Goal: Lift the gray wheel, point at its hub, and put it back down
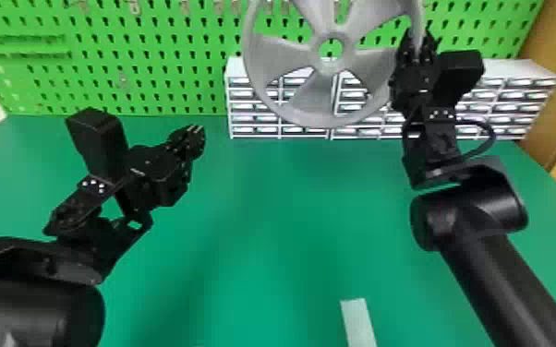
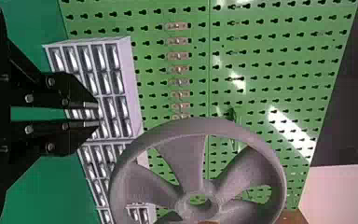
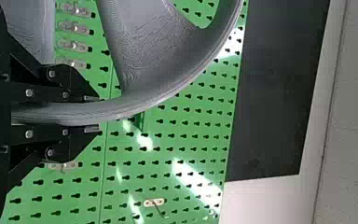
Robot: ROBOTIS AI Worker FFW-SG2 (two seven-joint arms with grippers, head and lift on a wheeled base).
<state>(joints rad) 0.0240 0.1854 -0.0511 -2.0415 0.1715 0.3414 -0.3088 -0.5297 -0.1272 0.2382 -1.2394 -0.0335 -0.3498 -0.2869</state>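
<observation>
Gray wheel (image 1: 277, 57), one: upright, aloft near the desk's (image 1: 263, 240) far edge; presumably light, stiff, smooth; best held by its rim (image 3: 135, 103). Right hand (image 3: 92, 113): closed on rim. Left hand (image 2: 98, 114): empty, narrowly parted.

Both arms are coloured black; the left gripper (image 1: 195, 133) is made of dark, flat parts; its fingers (image 2: 70, 92) are dotted with round silver screws (image 2: 29, 98) and tipped with thin silver strips (image 2: 91, 105); the same screws and strips are found on the right gripper (image 1: 416, 46); just behind the left gripper, a plain black box (image 1: 94, 134) is fixed, and a like box (image 1: 460, 74) is fixed beside the right one; small white dots (image 1: 93, 185) are set in a bunch behind each gripper; a black cable (image 1: 492, 136) is looped behind the right gripper; farther back, a fat round joint (image 1: 471, 214) and a smooth black tube (image 1: 503, 277) are seen.
</observation>
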